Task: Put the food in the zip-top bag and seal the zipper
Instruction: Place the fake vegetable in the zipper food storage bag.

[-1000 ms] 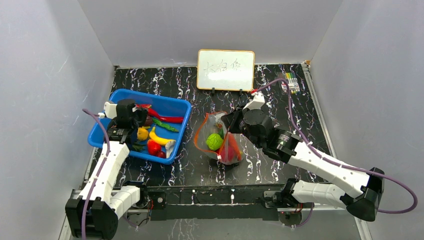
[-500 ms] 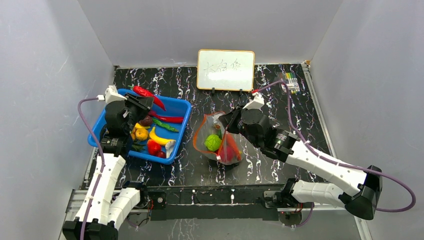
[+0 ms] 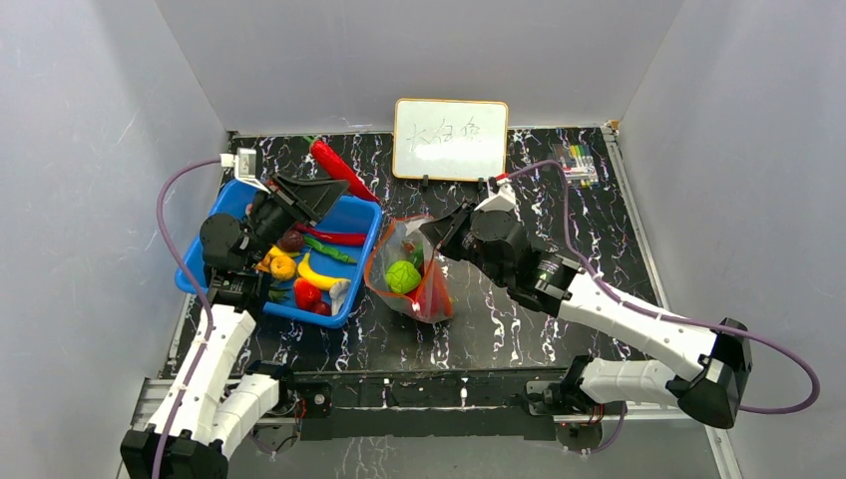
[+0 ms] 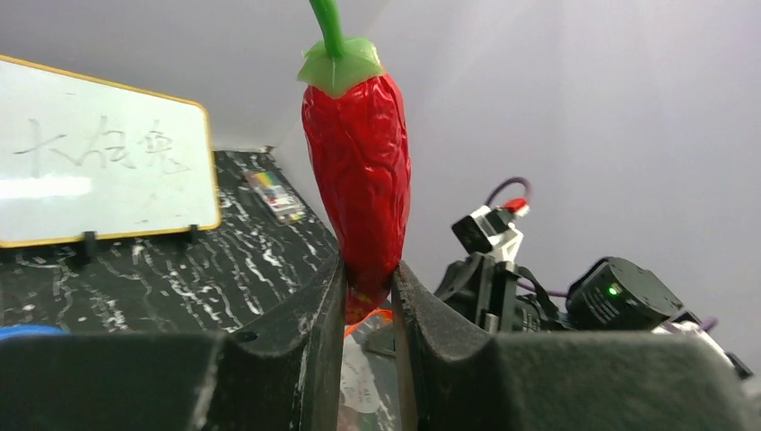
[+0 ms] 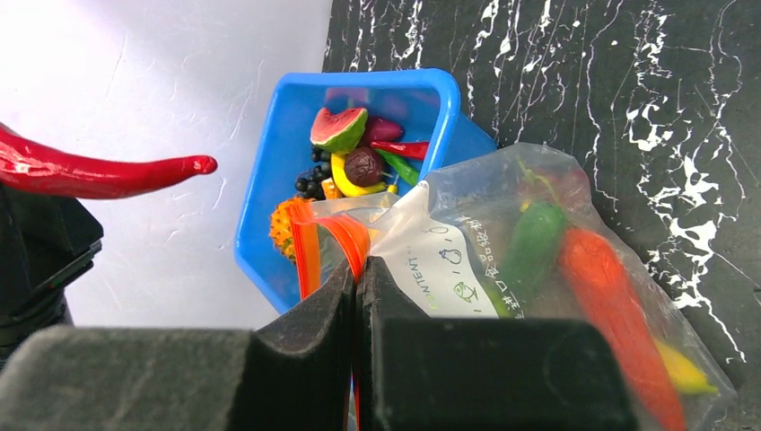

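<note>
My left gripper (image 3: 337, 186) is shut on a red chilli (image 3: 329, 160), held in the air over the back right corner of the blue basket (image 3: 363, 251). In the left wrist view the chilli (image 4: 359, 180) stands stem up between the fingers of the left gripper (image 4: 368, 280). My right gripper (image 3: 435, 232) is shut on the zipper (image 5: 310, 242) of the zip-top bag (image 3: 404, 284), holding its mouth open toward the basket. A green round fruit (image 3: 403, 276) and red pieces lie in the bag. More food, such as a banana (image 3: 317, 274), is in the basket.
A whiteboard (image 3: 451, 139) stands at the back of the dark marbled table. A pack of markers (image 3: 580, 163) lies at the back right. Grey walls close in on both sides and behind.
My left gripper has lifted the red chilli out of the basket, up and to the right. My right gripper has drawn the bag leftward, closer to the basket.
</note>
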Robot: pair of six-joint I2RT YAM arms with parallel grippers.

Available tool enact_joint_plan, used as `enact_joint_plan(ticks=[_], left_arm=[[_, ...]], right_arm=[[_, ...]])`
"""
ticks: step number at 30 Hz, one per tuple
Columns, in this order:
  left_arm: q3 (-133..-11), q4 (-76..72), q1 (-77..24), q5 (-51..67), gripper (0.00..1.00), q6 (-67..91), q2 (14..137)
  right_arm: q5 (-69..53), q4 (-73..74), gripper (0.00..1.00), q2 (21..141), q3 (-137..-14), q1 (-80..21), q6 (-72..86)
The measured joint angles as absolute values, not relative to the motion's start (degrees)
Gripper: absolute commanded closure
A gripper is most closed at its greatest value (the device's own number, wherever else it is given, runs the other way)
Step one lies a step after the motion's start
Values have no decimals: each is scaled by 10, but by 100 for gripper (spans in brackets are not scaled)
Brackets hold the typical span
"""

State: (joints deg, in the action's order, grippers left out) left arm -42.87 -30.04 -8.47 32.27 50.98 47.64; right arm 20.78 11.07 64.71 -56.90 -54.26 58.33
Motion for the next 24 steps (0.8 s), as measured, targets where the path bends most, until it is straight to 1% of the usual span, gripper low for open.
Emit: enact_joint_plan(ticks=[5,13,24], left_arm=[[-395,-357,-121,349,100,529,484],[-376,-395,-189,388,100,522,487],[-339,-392,-208,403,100,481,517]], right_arm=[[208,104,100,655,-572,-543,588],[209,102,100,662,-576,-543,591],[208,97,100,662,-576,-543,595]])
